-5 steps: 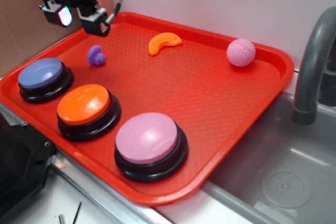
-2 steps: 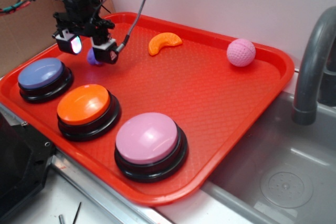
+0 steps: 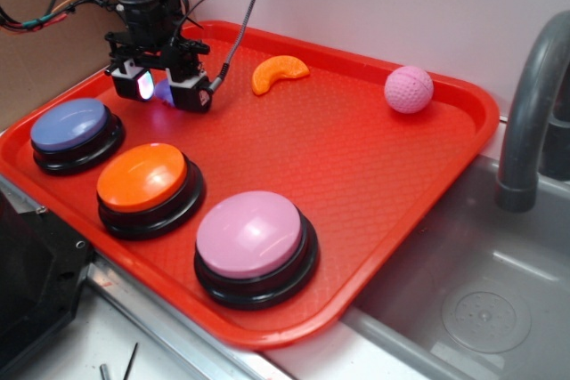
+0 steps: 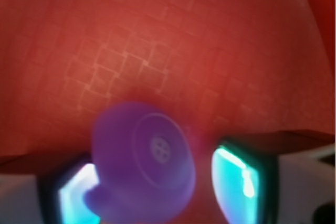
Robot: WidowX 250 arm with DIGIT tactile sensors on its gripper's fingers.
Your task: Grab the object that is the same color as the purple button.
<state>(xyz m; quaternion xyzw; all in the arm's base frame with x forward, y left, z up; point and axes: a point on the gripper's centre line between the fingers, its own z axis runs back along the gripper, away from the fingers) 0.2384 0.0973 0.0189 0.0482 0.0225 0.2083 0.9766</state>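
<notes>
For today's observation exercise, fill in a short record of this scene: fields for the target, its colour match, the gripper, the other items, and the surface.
target: small purple toy, between the gripper's pads
colour match: purple button, at the tray's left end
gripper: open, lowered around the toy, one pad not touching it
other buttons: orange button, pink-lilac button
other items: orange crescent piece, pink dimpled ball
surface: red tray beside a sink

Three dome push buttons are lined up along the front-left edge of the red plastic tray point(image 3: 374, 175): the blue-violet button point(image 3: 69, 125), the orange button point(image 3: 142, 177), the pink-lilac button point(image 3: 250, 234). The orange crescent piece point(image 3: 279, 72) and pink dimpled ball point(image 3: 409, 89) lie near the back edge. The small purple lumpy toy point(image 4: 144, 166) is set between the gripper point(image 3: 163, 92) fingers at the back-left corner.
</notes>
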